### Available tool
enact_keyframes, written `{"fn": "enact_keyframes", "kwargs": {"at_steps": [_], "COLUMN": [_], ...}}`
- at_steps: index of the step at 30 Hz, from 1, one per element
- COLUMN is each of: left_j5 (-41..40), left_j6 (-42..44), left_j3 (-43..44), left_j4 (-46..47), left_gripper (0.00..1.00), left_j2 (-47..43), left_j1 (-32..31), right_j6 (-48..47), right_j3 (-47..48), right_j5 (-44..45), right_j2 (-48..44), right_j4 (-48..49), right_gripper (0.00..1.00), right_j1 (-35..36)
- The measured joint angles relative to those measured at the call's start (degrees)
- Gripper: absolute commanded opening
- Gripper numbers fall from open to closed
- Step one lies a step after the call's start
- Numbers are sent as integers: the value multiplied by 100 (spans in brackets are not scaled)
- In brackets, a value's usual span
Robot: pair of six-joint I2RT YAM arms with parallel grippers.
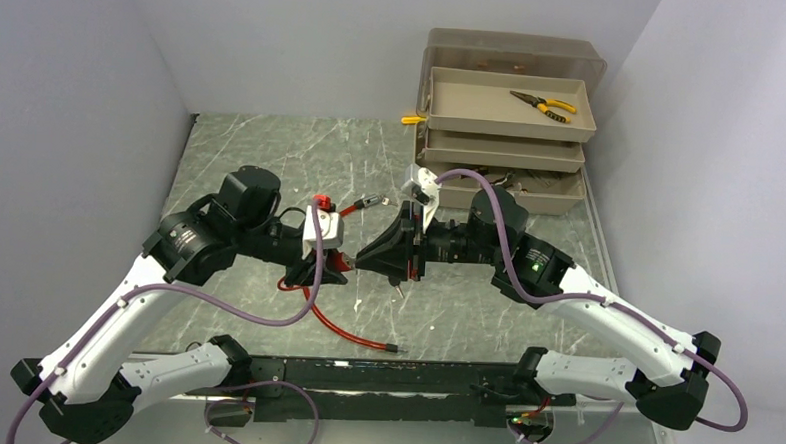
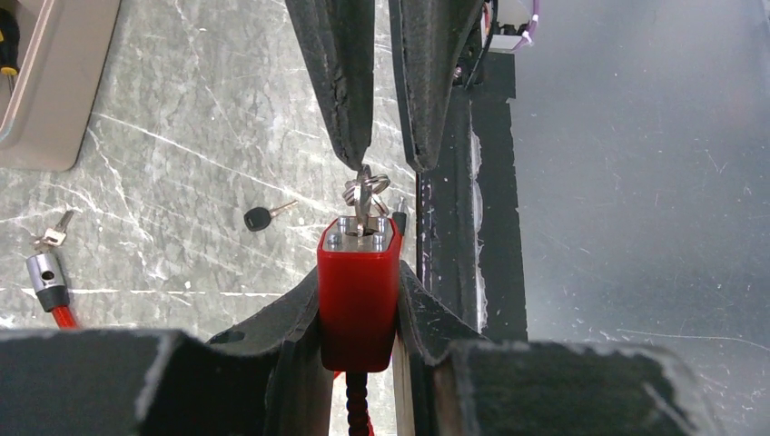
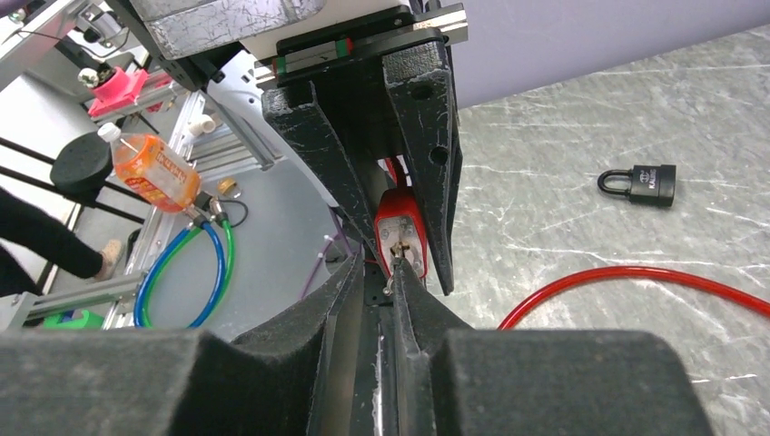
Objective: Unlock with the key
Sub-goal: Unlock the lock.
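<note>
A red lock [image 2: 359, 300] sits clamped between the pads of my left gripper [image 2: 359, 282], which is shut on its sides, keyhole end facing away. A silver key [image 2: 363, 195] with a small ring stands in that keyhole. My right gripper [image 3: 374, 272] comes in from the opposite side, nose to nose with the left one [image 1: 329, 269]. Its jaws are narrow but still apart. The key [image 3: 394, 269] lies against one fingertip only, and a gap shows beside it. In the top view the right gripper [image 1: 364, 261] meets the left over the table's middle, hiding all but the lock's red end.
A red cable [image 1: 344, 330] runs under my left gripper toward the near black rail [image 1: 392, 377]. Its metal end with spare keys [image 2: 47, 272] and a black-headed key [image 2: 259, 218] lie nearby. A black padlock [image 3: 640, 182] lies further off. Stacked beige trays [image 1: 452, 145] hold pliers [image 1: 544, 106] at the back right.
</note>
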Motion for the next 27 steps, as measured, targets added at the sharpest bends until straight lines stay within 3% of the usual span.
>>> {"fn": "enact_keyframes", "kwargs": {"at_steps": [8,22,27], "left_j5": [31,94,111], "left_j6": [-39,-39,-39], "left_j3": [-11,-9,-9], "left_j4": [4,2,2], "left_gripper": [0,0,0], "left_j2": [2,2,2], "left_j1": [0,0,0], "right_j6": [-2,2,13], "right_j3": [-11,-22,-98], "right_j5": [-66,-153,-199], "right_j2": [0,81,111], "right_j4": [-2,35,153], "right_gripper": [20,36,20], "right_j1": [0,-4,-4]}}
